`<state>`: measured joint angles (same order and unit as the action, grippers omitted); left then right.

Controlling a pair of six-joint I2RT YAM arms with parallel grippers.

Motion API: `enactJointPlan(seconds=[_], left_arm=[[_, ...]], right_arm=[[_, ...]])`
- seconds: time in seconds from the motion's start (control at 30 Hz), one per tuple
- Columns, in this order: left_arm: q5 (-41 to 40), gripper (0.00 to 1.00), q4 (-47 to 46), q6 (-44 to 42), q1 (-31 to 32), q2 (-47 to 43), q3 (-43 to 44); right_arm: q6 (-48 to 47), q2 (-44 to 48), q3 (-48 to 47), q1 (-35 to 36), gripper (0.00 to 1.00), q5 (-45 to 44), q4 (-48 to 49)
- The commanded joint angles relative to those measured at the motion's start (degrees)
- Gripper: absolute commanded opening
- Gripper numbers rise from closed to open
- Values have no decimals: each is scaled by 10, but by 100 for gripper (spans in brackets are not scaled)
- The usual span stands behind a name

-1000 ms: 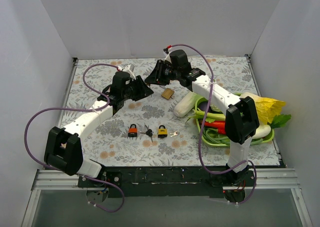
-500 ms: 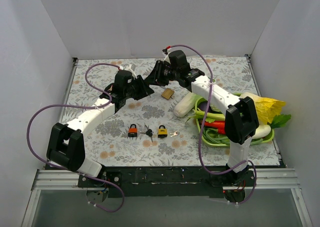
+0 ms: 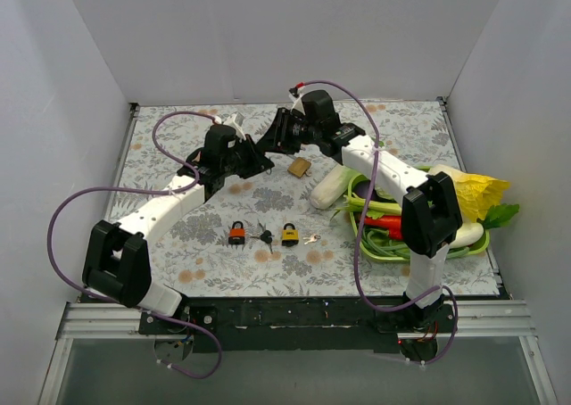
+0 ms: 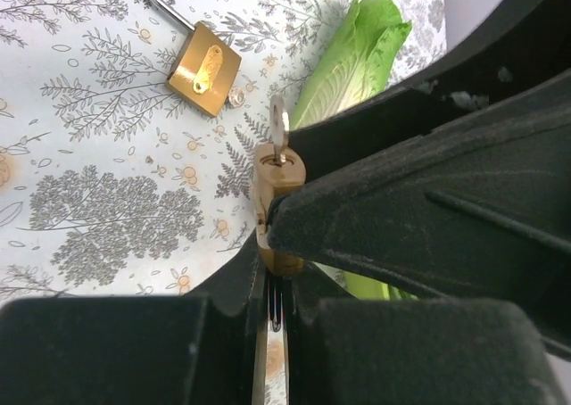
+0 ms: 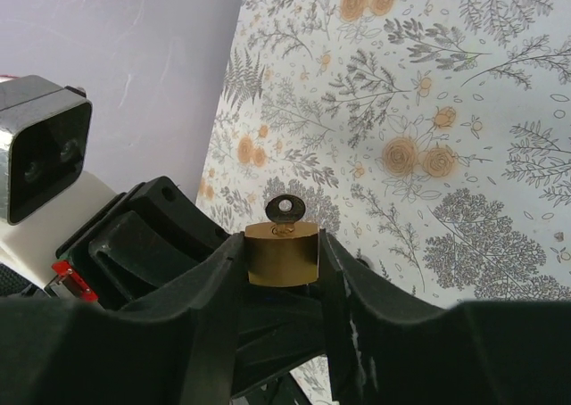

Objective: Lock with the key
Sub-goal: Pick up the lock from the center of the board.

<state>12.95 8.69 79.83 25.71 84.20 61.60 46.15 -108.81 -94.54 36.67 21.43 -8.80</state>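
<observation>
The small brass padlock (image 4: 278, 204) is held in the air over the back middle of the flowered surface (image 4: 89, 200), at about 12 o'clock from the two little coloured locks (image 3: 263, 235) lying nearer the arms. The right gripper (image 5: 282, 260) is opening at its narrow edges. The key (image 5: 285, 209) sits in the keyway, its head sticking out at 12 o'clock in both wrist views, and nothing holds it. The left gripper (image 4: 277, 289) has its fingers pressed together just below the lock at 6 o'clock. Whether they nip the shackle there I cannot tell, as it is hidden. A second brass padlock (image 4: 204, 70) lies loose with its shackle open at 4 o'clock from where the grippers meet, beside a green leaf (image 4: 357, 66). The lock looks solid and stiff, probably heavy for its size, with smooth faces that could slip or twist under a turning force, so the broad sides seem the best hold. The key is thin and rigid, and I would pinch it flat across its head and turn it gently.
</observation>
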Motion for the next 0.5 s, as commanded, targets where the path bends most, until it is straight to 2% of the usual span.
enactJointPlan(seconds=[0.0, 0.07, 0.1, 0.3, 0.4, 0.43, 0.47], left_arm=[[16, 0, 27, -65, -1, -53, 8], [44, 0, 41, -97, -2, -77, 3], [52, 0, 47, -134, -1, -86, -4], [155, 0, 103, -297, -6, -138, -7], [201, 0, 168, -367, -8, -136, 24], [217, 0, 184, -416, -8, -135, 41], [232, 0, 222, -441, -8, -133, 54]], right_arm=[[-11, 32, -5, -16, 54, 42, 41], [-22, 40, -6, -37, 74, 51, 37], [-35, 43, -6, -44, 76, 55, 35], [-139, 85, 4, -96, 83, 96, 7], [-224, 115, 24, -114, 84, 149, 6], [-244, 136, 43, -120, 84, 187, 13], [-300, 148, 55, -123, 85, 200, 20]])
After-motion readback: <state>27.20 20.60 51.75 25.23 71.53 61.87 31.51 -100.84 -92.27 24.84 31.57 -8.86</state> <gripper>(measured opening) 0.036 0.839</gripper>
